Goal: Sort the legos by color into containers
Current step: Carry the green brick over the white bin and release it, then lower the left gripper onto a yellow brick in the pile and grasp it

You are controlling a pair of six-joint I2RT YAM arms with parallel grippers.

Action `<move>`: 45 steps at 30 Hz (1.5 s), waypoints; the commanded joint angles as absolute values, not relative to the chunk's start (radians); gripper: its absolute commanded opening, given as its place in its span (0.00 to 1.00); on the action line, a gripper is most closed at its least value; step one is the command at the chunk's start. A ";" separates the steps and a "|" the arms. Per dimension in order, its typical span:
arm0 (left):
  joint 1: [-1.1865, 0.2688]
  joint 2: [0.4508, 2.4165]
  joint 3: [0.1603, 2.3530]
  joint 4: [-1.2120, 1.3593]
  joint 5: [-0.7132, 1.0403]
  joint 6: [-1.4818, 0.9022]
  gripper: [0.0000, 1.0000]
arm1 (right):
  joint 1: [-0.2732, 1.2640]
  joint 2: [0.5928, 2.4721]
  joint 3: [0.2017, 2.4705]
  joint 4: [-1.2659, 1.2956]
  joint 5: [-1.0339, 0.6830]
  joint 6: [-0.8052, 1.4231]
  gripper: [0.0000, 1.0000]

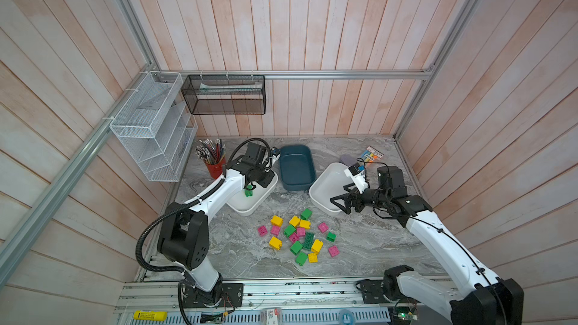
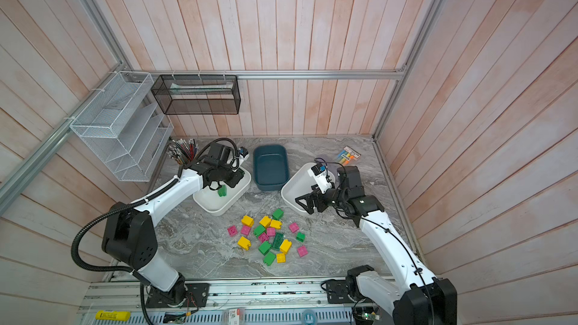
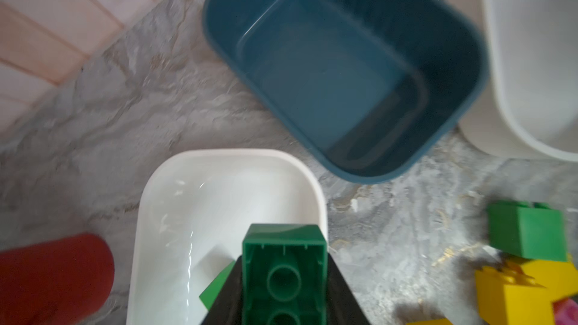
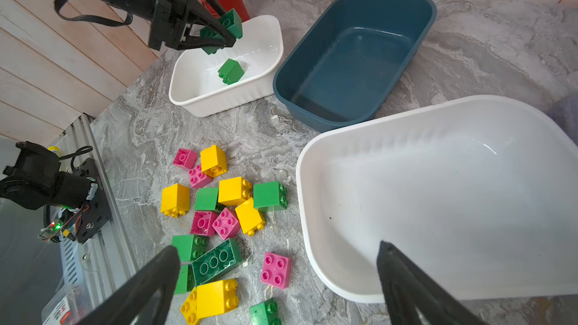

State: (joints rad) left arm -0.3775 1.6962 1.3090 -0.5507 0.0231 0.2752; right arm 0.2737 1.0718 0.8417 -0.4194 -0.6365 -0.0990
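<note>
**Your left gripper (image 4: 226,34) grips a dark green brick (image 3: 284,276) over the left white tub (image 1: 250,206); your right gripper (image 1: 339,205) stands wide open.**

Across the far half of the marble table (image 1: 359,245) you have three containers. The right white tub (image 1: 322,189) is on the right, the teal tub (image 1: 295,167) is in the middle, and the left white tub stands beside the red pencil cup (image 1: 215,168). Your right gripper hangs over the right tub's near rim. One lighter green brick (image 4: 230,71) lies inside the left tub, below your held brick. The other legos (image 1: 295,221), green, yellow and pink, lie scattered on the table, near of the tubs.
</note>
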 commanded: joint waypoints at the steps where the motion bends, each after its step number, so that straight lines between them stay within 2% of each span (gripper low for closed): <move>1: -0.358 1.774 1.306 -0.523 -0.090 0.154 0.26 | 0.270 1.075 0.870 -0.414 -0.661 -0.114 0.98; 6: -0.351 1.890 1.358 -0.476 -0.093 0.119 0.26 | 0.270 1.068 0.864 -0.417 -0.657 -0.114 0.98; 10: -0.339 1.978 1.443 -0.523 -0.099 0.087 0.34 | 0.270 1.059 0.856 -0.416 -0.658 -0.112 0.98; 11: -0.339 1.990 1.468 -0.550 -0.089 0.080 0.39 | 0.270 1.057 0.854 -0.417 -0.657 -0.112 0.98; 13: -0.341 1.976 1.491 -0.575 -0.065 0.070 0.58 | 0.270 1.050 0.853 -0.420 -0.656 -0.114 0.98; 15: -0.341 1.937 1.493 -0.587 -0.046 0.051 0.65 | 0.268 1.046 0.849 -0.419 -0.660 -0.114 0.98; 22: -0.393 1.722 1.434 -0.674 0.024 -0.070 0.70 | 0.267 1.046 0.828 -0.403 -0.669 -0.112 0.98; 29: -0.544 1.517 1.303 -0.714 0.005 -0.437 0.69 | 0.260 1.056 0.816 -0.387 -0.683 -0.115 0.98; 36: -0.720 1.504 1.196 -0.768 -0.084 -0.767 0.70 | 0.259 1.067 0.814 -0.381 -0.691 -0.125 0.98; 45: -0.783 1.606 1.158 -0.848 -0.174 -0.965 0.72 | 0.258 1.100 0.816 -0.382 -0.718 -0.129 0.98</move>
State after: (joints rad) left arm -0.7708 1.5940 1.1728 -0.8097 -0.1070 -0.8577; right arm 0.2646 1.0863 0.8284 -0.3847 -0.6868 -0.1097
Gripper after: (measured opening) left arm 0.724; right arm 0.981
